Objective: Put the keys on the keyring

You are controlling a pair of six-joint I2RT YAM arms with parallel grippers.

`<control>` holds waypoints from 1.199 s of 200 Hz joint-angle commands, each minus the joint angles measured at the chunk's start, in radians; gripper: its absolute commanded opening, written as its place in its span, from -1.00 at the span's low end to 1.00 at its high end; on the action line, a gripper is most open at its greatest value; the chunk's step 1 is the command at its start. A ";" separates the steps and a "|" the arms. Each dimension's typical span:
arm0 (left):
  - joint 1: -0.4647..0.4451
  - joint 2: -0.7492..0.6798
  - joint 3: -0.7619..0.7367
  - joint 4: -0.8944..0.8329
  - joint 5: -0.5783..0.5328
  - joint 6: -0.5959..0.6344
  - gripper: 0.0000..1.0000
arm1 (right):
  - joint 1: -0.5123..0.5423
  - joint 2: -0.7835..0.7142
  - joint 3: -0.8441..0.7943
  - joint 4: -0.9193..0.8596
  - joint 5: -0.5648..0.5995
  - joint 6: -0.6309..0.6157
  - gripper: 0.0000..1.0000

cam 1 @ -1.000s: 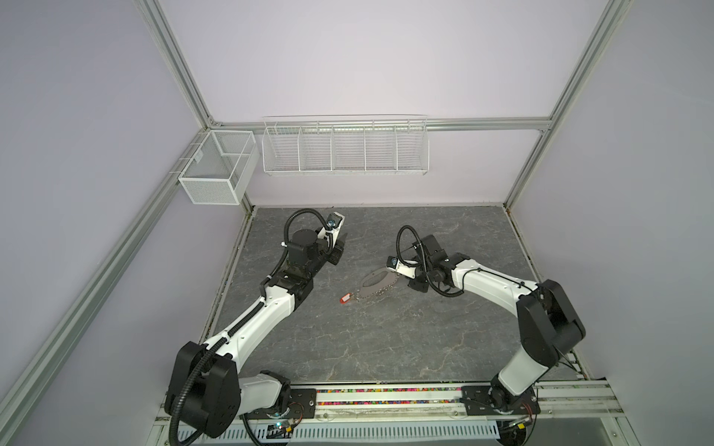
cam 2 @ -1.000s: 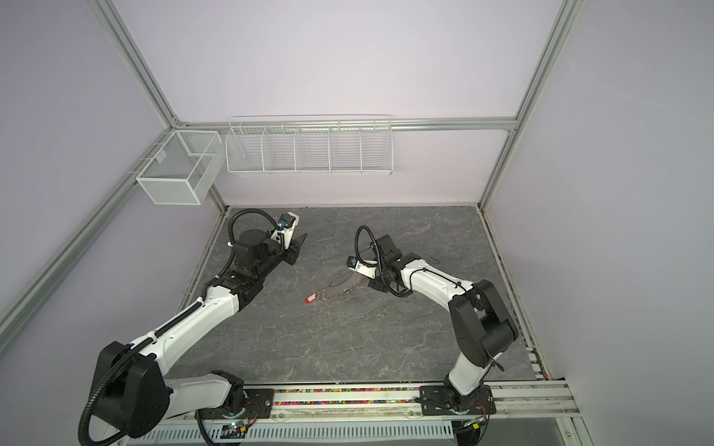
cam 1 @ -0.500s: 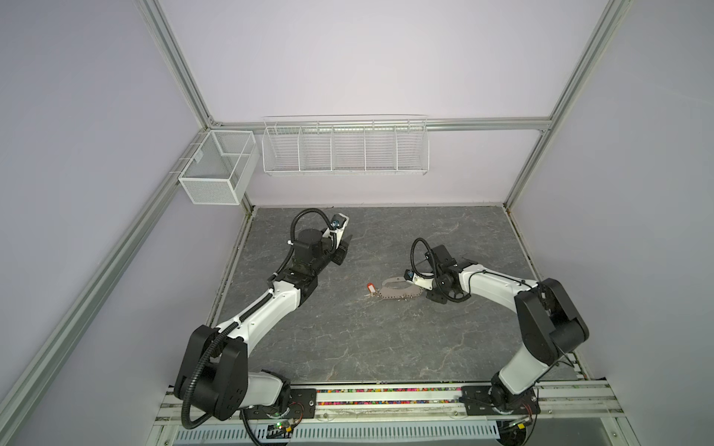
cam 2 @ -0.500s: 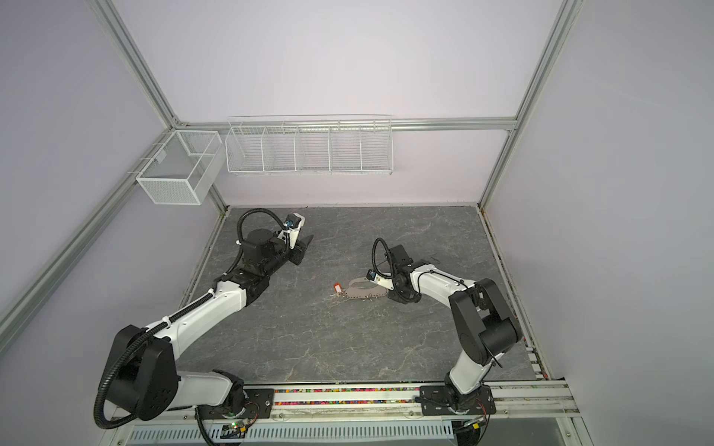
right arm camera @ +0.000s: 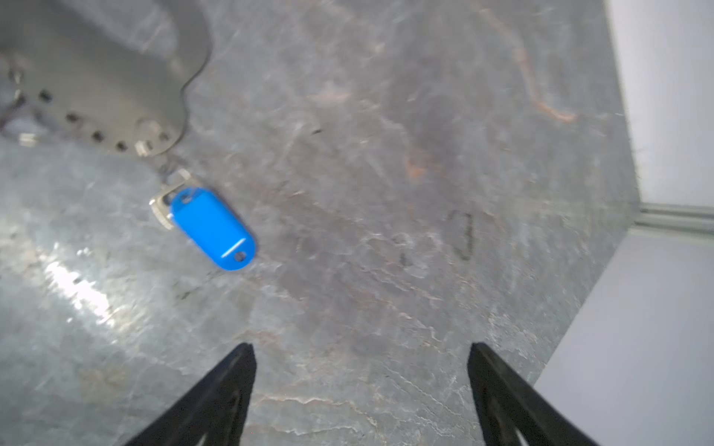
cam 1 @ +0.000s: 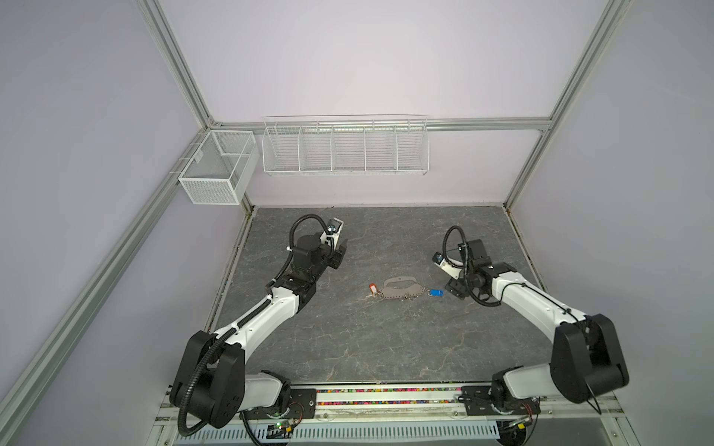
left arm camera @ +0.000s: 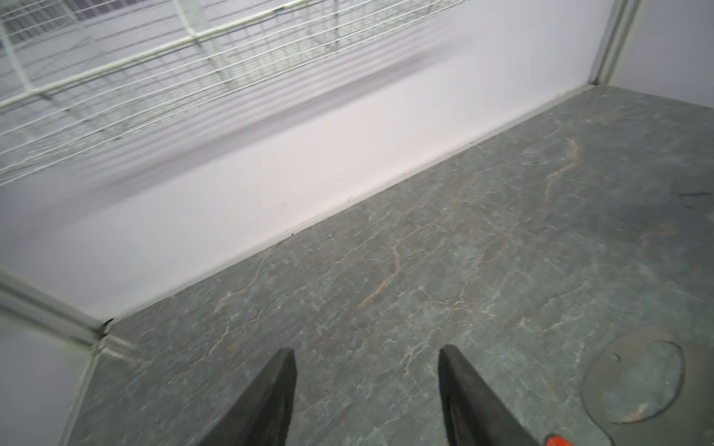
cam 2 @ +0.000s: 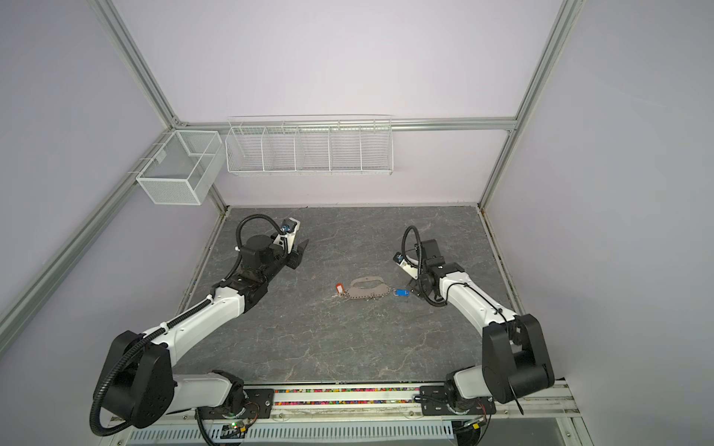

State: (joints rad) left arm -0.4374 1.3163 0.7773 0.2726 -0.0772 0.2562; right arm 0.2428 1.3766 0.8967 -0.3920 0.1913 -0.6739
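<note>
keyring [cam 1: 401, 292]: flat on the table [cam 1: 347, 340], mid-way between the two arms (holed curved edge toward the robot's base).
red tag [cam 1: 373, 289]: at the keyring's left end, touching it.
blue tag [right arm camera: 213, 228]: at the right end; a small metal key and link run from it to the holed edge.
right gripper [right arm camera: 361, 345]: jaws wide, empty, near the blue tag but apart from it.
left gripper [left arm camera: 365, 349]: jaws apart, empty, well away, toward the back wall.
</note>
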 commanded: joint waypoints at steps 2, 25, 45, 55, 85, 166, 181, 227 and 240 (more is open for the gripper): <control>0.013 -0.039 -0.069 0.066 -0.237 -0.054 0.27 | -0.085 -0.079 -0.072 0.214 -0.159 0.211 0.76; 0.037 -0.082 -0.187 0.151 -0.407 -0.099 0.29 | -0.154 -0.099 -0.192 0.472 -0.213 0.361 0.76; 0.071 -0.100 -0.311 0.260 -0.527 -0.118 0.32 | -0.211 -0.096 -0.311 0.683 -0.256 0.452 0.76; 0.101 -0.099 -0.370 0.319 -0.539 -0.134 0.32 | -0.221 -0.094 -0.388 0.851 -0.276 0.446 0.76; 0.184 -0.024 -0.515 0.621 -0.503 -0.164 0.33 | -0.250 -0.050 -0.345 0.840 -0.380 0.469 0.76; 0.329 0.259 -0.553 1.000 -0.213 -0.229 0.39 | -0.273 0.079 -0.538 1.249 -0.374 0.569 0.76; 0.334 0.219 -0.539 0.904 -0.203 -0.250 0.45 | -0.275 0.110 -0.551 1.276 -0.378 0.561 0.76; 0.338 0.240 -0.462 0.798 -0.176 -0.227 0.49 | -0.282 0.141 -0.547 1.311 -0.365 0.582 0.76; 0.338 0.224 -0.444 0.736 -0.180 -0.236 0.50 | -0.289 0.150 -0.525 1.290 -0.353 0.598 0.76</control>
State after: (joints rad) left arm -0.1047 1.5368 0.3012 1.0431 -0.2726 0.0376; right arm -0.0368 1.5326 0.3481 0.8867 -0.1642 -0.1097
